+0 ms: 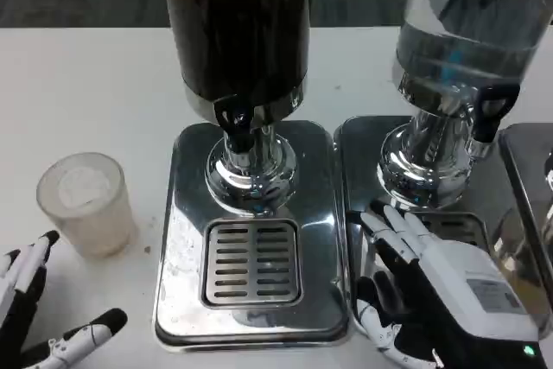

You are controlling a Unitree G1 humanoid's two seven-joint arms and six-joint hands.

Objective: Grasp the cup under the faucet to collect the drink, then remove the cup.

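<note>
In the head view, a white table [86, 84] fills the frame, with two drink dispensers standing on chrome bases. The dark dispenser [238, 23] rises at upper centre, its black faucet [236, 123] pointing down over a chrome drip tray [251, 231] with a slotted grate [251, 263] at lower centre. The clear dispenser [471, 32] stands at upper right on a second chrome base [363, 162], its own black tap [488, 114] facing forward.

The cup [86, 203], a frosted translucent tumbler, sits upright on the table at middle left, well apart from the faucet and just left of the drip tray. Nothing stands under the faucet.

The left hand [30, 308] shows at the lower left corner, fingers spread apart and holding nothing, its fingertips near the cup but not touching it. The right hand [432, 287] lies at lower right over the second base, fingers extended and apart, gripping nothing
</note>
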